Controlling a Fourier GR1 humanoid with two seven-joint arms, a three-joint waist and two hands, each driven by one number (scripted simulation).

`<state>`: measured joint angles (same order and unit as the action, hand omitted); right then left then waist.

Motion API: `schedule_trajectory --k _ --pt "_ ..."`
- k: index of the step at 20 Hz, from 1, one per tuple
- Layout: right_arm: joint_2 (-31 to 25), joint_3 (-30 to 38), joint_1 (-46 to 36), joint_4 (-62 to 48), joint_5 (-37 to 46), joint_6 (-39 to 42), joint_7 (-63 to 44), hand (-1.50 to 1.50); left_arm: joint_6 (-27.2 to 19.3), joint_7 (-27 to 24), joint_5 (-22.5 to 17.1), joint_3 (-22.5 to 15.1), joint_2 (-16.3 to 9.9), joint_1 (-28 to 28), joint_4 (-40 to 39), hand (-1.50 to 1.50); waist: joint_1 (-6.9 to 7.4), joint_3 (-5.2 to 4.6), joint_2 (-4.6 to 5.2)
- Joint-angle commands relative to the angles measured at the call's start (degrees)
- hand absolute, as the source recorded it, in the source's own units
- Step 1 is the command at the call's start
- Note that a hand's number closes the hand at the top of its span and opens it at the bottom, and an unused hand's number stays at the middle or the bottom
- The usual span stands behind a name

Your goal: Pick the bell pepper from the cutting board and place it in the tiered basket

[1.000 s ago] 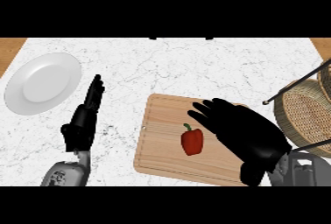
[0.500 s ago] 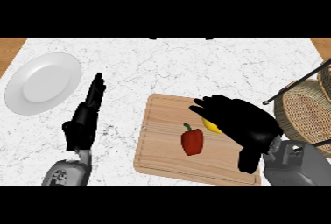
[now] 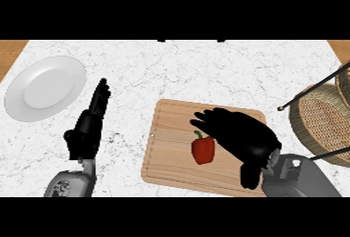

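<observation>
A small red bell pepper with a green stem (image 3: 203,149) lies on a pale rectangular wooden cutting board (image 3: 171,152), a little left of the board's middle, stem toward 12 o'clock. The board rests on a white marbled surface (image 3: 178,69).

The black right hand (image 3: 239,136) hangs over the board at the pepper's 3 o'clock, just beside it; its fingers (image 3: 205,120) are loosely bent and spread toward 10 o'clock, closed on nothing, and whether they touch the pepper cannot be told. Its grey forearm (image 3: 297,178) comes in from 5 o'clock.

The black left hand (image 3: 89,127) shows at the board's 9 o'clock, well apart from it, edge-on with straight fingers pointing to 12 o'clock and holding nothing.

A round white plate (image 3: 44,88) sits at the left hand's 10 o'clock. A woven wicker tiered basket with a dark wire frame (image 3: 321,122) stands at the board's 3 o'clock, cut off by the view's right edge.
</observation>
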<state>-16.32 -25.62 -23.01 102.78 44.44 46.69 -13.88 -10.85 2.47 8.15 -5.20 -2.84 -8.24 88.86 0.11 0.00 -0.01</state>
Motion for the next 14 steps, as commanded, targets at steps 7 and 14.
schedule_trajectory --k 7,14 --pt "7.45 -1.09 -2.47 -10.27 7.54 -2.37 1.57 -1.50 1.15 -1.95 -0.10 0.98 0.49 1.44 -0.02 0.00 0.21 0.00 0.03" --pt "5.36 2.22 -0.14 -10.57 9.57 -2.40 7.57 -1.50 1.95 -0.75 0.63 1.21 0.28 2.26 1.20 0.00 0.08 0.00 0.01"
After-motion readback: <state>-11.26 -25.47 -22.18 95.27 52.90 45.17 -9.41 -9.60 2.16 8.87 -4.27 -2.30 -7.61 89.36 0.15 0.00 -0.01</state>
